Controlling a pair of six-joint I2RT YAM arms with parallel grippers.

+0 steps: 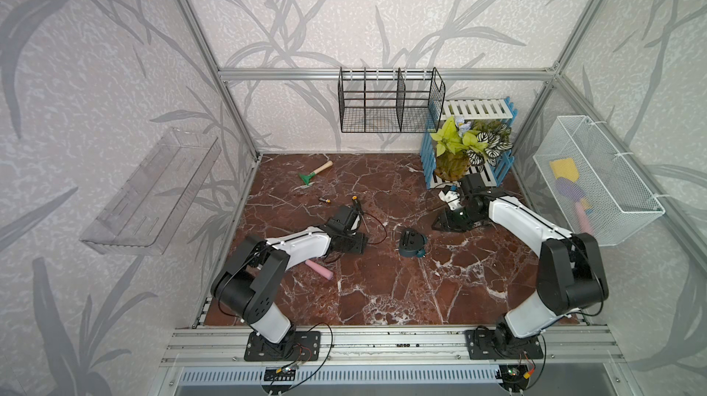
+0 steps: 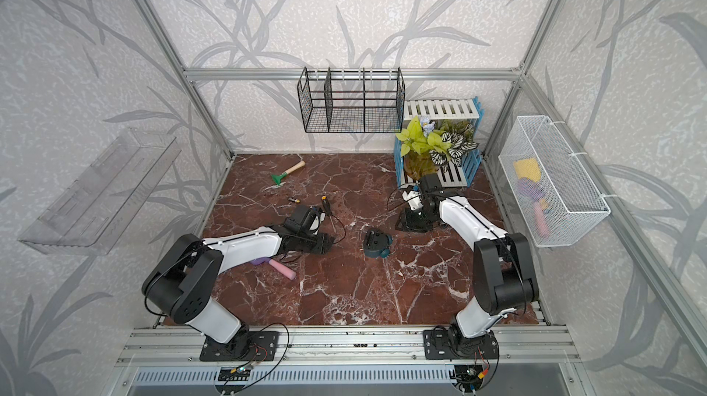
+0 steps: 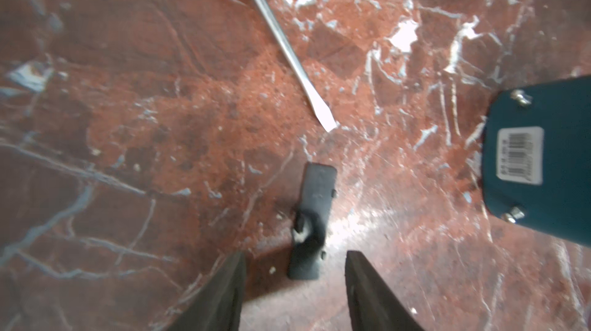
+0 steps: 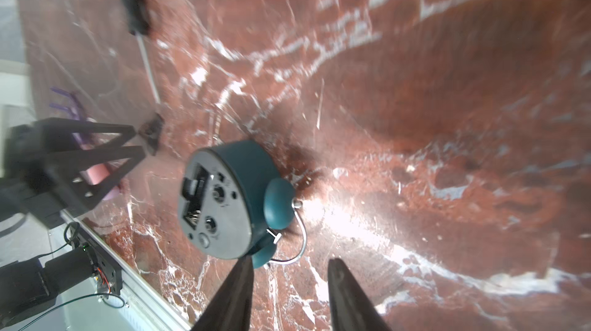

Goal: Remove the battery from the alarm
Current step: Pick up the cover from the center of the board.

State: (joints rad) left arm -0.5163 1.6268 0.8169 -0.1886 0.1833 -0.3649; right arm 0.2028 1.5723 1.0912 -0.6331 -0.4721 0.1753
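Observation:
The dark-teal alarm (image 1: pixel 412 244) (image 2: pixel 377 244) lies face down mid-table, its grey back (image 4: pixel 220 201) up with an uncovered slot. The battery (image 1: pixel 325 200) (image 2: pixel 294 200) lies loose on the table, far-left of the alarm. My left gripper (image 3: pixel 294 254) (image 1: pixel 363 239) is open, left of the alarm (image 3: pixel 540 160). A small flat black cover (image 3: pixel 311 217) lies on the table right at its fingertips. My right gripper (image 4: pixel 289 260) (image 1: pixel 438 224) is open and holds nothing, hovering right of the alarm, one fingertip close to its bells.
A black-handled screwdriver (image 1: pixel 359 210) (image 3: pixel 287 51) lies beside the left wrist. A pink-handled tool (image 1: pixel 319 268) is under the left arm, a green rake (image 1: pixel 314 173) at the back. A potted plant (image 1: pixel 453 162) in a blue-white rack stands behind the right arm.

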